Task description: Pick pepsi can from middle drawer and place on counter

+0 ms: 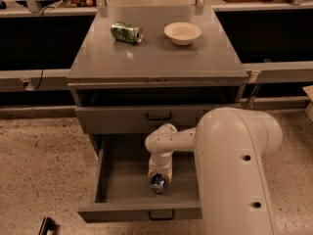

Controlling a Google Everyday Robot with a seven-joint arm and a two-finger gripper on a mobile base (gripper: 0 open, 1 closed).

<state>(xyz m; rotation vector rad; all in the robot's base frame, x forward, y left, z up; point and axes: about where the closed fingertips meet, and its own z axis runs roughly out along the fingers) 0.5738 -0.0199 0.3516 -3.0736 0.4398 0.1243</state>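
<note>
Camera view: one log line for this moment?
gripper: in open middle drawer, at pepsi can | counter: green can, bowl | placing: not yet done

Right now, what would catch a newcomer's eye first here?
The big white arm fills the lower right, its gripper down in the open middle drawer at the pepsi can. On the counter above sit a green can on its side and a white bowl.

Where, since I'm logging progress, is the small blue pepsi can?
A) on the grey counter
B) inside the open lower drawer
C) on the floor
B: the small blue pepsi can lies in the open grey metal middle drawer, at the tip of the pincer reaching down into it, not on the flat grey counter.
</note>
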